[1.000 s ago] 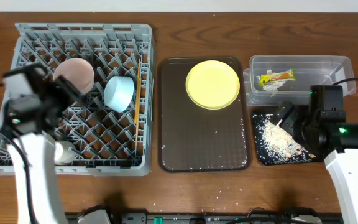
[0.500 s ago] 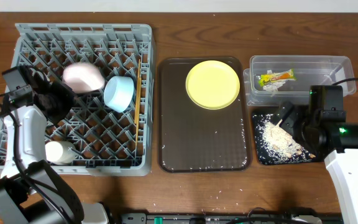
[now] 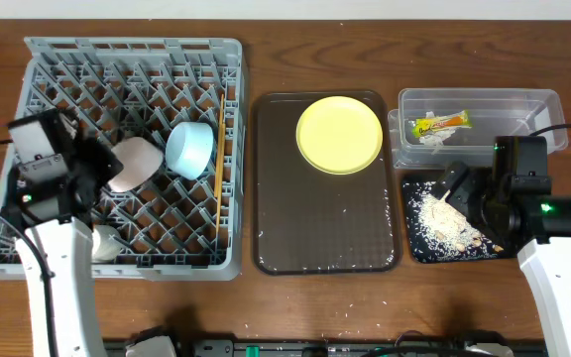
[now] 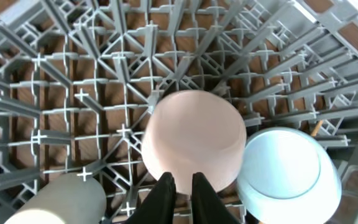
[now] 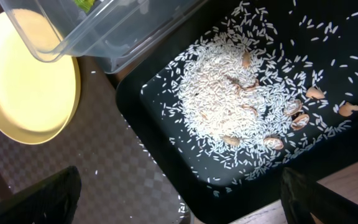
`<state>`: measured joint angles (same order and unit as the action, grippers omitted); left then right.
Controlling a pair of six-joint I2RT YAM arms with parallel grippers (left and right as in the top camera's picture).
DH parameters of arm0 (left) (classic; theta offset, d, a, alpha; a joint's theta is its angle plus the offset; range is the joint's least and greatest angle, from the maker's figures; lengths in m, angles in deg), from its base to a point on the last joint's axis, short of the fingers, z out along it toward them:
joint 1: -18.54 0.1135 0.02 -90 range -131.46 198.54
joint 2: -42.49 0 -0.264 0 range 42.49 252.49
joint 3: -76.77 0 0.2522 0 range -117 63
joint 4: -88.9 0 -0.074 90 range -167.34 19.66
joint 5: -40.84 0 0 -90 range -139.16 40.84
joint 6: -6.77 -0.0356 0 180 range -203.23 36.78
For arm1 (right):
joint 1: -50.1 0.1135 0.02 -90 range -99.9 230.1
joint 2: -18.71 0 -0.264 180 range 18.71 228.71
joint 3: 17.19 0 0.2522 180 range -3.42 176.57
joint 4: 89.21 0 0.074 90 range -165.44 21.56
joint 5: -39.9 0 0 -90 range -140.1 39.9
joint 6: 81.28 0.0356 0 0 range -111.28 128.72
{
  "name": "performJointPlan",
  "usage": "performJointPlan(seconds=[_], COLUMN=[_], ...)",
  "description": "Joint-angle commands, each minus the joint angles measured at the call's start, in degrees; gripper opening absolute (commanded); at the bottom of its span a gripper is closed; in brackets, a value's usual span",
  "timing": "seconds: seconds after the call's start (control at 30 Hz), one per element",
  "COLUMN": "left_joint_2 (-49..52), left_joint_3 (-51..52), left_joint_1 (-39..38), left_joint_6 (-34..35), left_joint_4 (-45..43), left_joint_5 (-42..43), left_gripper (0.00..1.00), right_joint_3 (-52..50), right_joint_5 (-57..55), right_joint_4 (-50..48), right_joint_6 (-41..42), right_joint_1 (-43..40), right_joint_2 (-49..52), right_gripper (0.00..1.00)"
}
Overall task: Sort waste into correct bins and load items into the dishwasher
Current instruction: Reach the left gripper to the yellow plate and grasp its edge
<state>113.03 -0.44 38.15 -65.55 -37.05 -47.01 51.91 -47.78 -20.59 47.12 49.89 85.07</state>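
The grey dishwasher rack (image 3: 132, 47) holds a white-pink bowl (image 3: 135, 164), a light blue bowl (image 3: 189, 149), a white cup (image 3: 102, 243) and chopsticks (image 3: 221, 139) along its right side. My left gripper (image 4: 182, 186) is shut, its tips against the near wall of the white-pink bowl (image 4: 194, 140), with nothing seen between them. The yellow plate (image 3: 339, 134) lies on the brown tray. My right gripper (image 5: 182, 205) hangs wide open over the black tray (image 5: 166, 130), which holds rice crumbs (image 5: 229, 99). The yellow-green wrapper (image 3: 440, 124) lies in the clear tub (image 3: 479, 99).
The brown serving tray (image 3: 325, 228) sits between the rack and the bins, with a few stray grains on it. More grains lie on the table near its front edge. The blue bowl (image 4: 288, 171) and the cup (image 4: 61, 202) flank my left fingers.
My left gripper went from open to shut and shifted toward the rack's front. The white-pink bowl now lies lower in the rack, against its tips. The right arm has not moved.
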Motion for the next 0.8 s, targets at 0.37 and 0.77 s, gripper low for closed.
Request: performJointPlan(seconds=[0.37,0.77], left_joint_2=[10.2,34.1], left_joint_3=[-1.1,-1.1], left_joint_1=[-44.7,-47.0], left_joint_6=[-6.7,17.3], left_joint_4=[-16.1,-33.1], left_joint_5=[4.7,10.7], left_gripper=[0.62,0.57], right_joint_3=[0.1,0.1], right_joint_5=[-0.6,-0.6], right_joint_4=[0.1,0.1], right_joint_6=[0.5,0.5], right_joint_1=[-0.3,-0.3], right_joint_2=[0.0,0.0], right_gripper=[0.99,0.99])
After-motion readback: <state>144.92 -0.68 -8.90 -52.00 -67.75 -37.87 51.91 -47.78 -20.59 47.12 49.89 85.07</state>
